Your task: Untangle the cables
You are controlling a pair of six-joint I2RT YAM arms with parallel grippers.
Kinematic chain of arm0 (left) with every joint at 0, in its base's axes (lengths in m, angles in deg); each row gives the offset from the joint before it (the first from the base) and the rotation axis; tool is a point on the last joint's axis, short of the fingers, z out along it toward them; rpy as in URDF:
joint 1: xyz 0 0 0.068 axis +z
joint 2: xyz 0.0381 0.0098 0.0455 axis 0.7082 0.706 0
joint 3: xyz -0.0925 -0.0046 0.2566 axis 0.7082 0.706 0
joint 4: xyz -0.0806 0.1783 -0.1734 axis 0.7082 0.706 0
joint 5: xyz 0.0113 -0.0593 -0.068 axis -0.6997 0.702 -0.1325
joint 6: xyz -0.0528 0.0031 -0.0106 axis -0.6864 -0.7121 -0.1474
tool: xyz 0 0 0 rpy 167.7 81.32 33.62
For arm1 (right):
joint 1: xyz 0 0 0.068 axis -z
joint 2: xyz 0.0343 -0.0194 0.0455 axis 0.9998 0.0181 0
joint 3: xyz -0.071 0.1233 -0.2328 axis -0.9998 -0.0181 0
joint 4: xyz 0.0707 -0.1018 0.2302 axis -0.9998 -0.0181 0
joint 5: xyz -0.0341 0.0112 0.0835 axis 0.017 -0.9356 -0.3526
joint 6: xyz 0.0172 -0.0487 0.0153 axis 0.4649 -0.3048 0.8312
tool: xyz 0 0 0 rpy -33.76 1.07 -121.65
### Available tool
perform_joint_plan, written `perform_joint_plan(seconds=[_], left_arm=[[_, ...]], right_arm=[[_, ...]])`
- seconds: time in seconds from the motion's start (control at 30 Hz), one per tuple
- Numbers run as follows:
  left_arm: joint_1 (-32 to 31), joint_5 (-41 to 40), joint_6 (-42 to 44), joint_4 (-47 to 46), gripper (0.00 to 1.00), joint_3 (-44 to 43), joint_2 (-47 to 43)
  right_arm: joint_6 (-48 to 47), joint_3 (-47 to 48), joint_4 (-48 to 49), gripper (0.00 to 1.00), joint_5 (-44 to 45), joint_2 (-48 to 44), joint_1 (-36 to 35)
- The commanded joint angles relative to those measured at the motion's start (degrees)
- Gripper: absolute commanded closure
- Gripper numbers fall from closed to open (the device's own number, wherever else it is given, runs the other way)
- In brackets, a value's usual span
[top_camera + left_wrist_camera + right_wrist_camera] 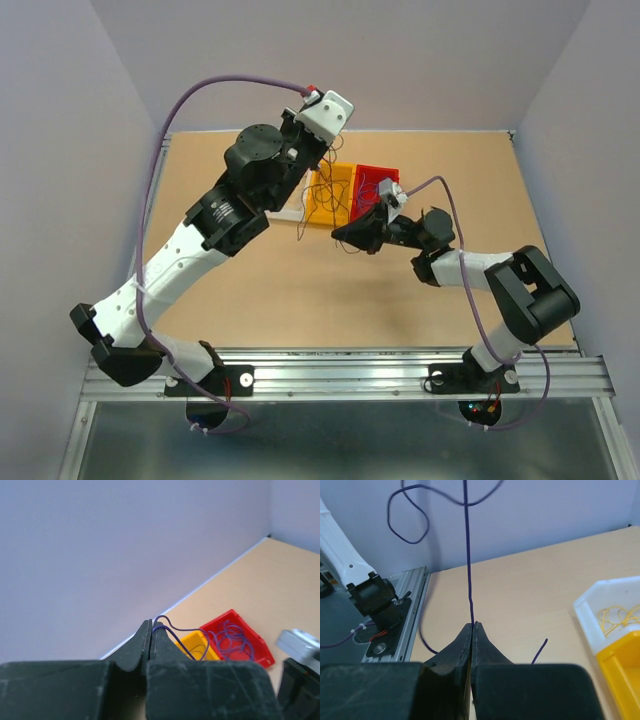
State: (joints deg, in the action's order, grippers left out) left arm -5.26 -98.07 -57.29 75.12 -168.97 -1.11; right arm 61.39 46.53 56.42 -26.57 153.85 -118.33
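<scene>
The cables (322, 192) showed from above only as hair-thin squiggles over and around the bins, too fine to trace or count. One purple cable (468, 570) was plainer: in the right wrist view it rose straight and taut from the right gripper (472, 626), whose jaws were pressed together on it, then curled into a loose loop cut off by the top edge. A short purple end poked out beside those jaws, and where it joined the rest was hidden. The left gripper (151, 625) had its jaws pinched shut on a purple cable too, which arched off the tips and dropped toward the bins; whether it was the same strand could not be told. A curly heap of purple wire (232, 640) lay in the red bin (260, 652), and pale yellow strands (617, 615) lay in the white bin (590, 605), which touched the yellow bin (620, 665); both were cropped at the right. The bins looked like smooth hard plastic with sloped fronts. They sat toward the far side of the counter (250, 290), a matte tan board, closed in by plain pale lilac walls (400, 60), with a ribbed metal rail (340, 375) along the near edge.
</scene>
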Motion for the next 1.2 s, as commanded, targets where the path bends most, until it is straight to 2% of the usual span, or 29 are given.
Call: perform_joint_plan(seconds=[0.0, 0.1, 0.13, 0.17, 0.23, 0.27, 0.33, 0.37, 0.43, 0.47, 0.57, 0.6, 0.67, 0.7, 0.8, 0.93, 1.0, 1.07, 1.17], left_arm=[[0.7, -12.4, 4.2, -11.6, 1.0, -7.1, 1.7], [0.8, -18.6, 7.5, -17.1, 1.0, -7.6, 2.0], [0.8, -20.1, 10.1, -21.5, 1.0, -6.5, 2.1], [0.8, -23.1, 11.4, -23.5, 1.0, -6.0, 2.2], [0.9, -26.7, 15.4, -29.4, 1.0, -4.4, 2.3], [0.8, -26.8, 15.8, -29.9, 1.0, -4.2, 2.4], [0.9, -24.6, 13.3, -26.5, 1.0, -3.3, 1.4], [0.9, -17.7, 11.4, -23.2, 1.0, -2.8, 0.7], [0.8, -11.1, 6.0, -15.2, 1.0, -1.4, -0.6], [0.8, -5.9, 4.6, -12.7, 0.91, -1.1, -0.8], [0.8, -2.8, 1.1, -6.0, 0.76, 1.3, -1.2], [0.8, -2.8, 0.8, -5.3, 0.62, 2.3, -1.7], [0.8, -4.5, 0.0, -5.2, 0.54, 6.2, -3.7], [0.8, -5.1, -0.1, -5.3, 0.44, 7.4, -4.5], [0.8, -6.4, -0.5, -5.8, 0.33, 11.5, -7.9], [0.8, -1.9, -2.5, -6.2, 0.27, 16.7, -11.8], [0.8, 1.1, -3.8, -5.9, 0.27, 19.1, -12.7], [0.8, 2.5, -4.2, -6.4, 0.3, 21.0, -13.0], [0.8, 1.2, -4.2, -9.5, 0.41, 22.8, -12.2]], right_arm=[[-1.2, -1.8, 0.7, 0.99, -2.4, -2.3, -0.4], [-2.2, -3.7, -2.8, 1.0, -3.2, -4.5, -0.4], [-3.3, -4.0, -5.2, 1.0, -2.8, -6.2, -0.5], [-6.3, -3.9, -12.3, 0.99, -2.4, -7.1, -0.4], [-10.0, -3.0, -20.5, 1.0, 0.7, -9.8, -0.8], [-14.2, -2.5, -28.8, 0.99, 2.3, -10.5, -1.0], [-17.2, -2.0, -34.7, 0.96, 7.5, -11.9, -1.5], [-17.9, -2.1, -36.3, 0.93, 8.7, -12.5, -1.5], [-18.8, -2.8, -37.7, 0.9, 11.1, -14.5, -1.4], [-18.6, -3.2, -37.6, 0.91, 12.1, -15.3, -1.5], [-15.8, -3.8, -37.5, 0.99, 20.3, -19.0, -1.5], [-15.2, -4.4, -37.5, 0.99, 22.7, -20.0, -1.5], [-13.8, -5.2, -37.5, 1.0, 28.5, -23.8, -1.5], [-13.2, -5.9, -37.3, 0.99, 30.1, -25.5, -1.5], [-11.9, -8.4, -37.3, 0.99, 36.1, -31.4, -1.5], [-11.3, -10.7, -37.5, 0.99, 37.4, -37.0, -1.5], [-11.2, -10.9, -37.5, 0.99, 37.2, -38.3, -1.5], [-10.7, -10.6, -37.6, 0.99, 37.2, -37.8, -1.5], [-10.8, -9.9, -37.5, 1.0, 37.4, -36.2, -1.6]])
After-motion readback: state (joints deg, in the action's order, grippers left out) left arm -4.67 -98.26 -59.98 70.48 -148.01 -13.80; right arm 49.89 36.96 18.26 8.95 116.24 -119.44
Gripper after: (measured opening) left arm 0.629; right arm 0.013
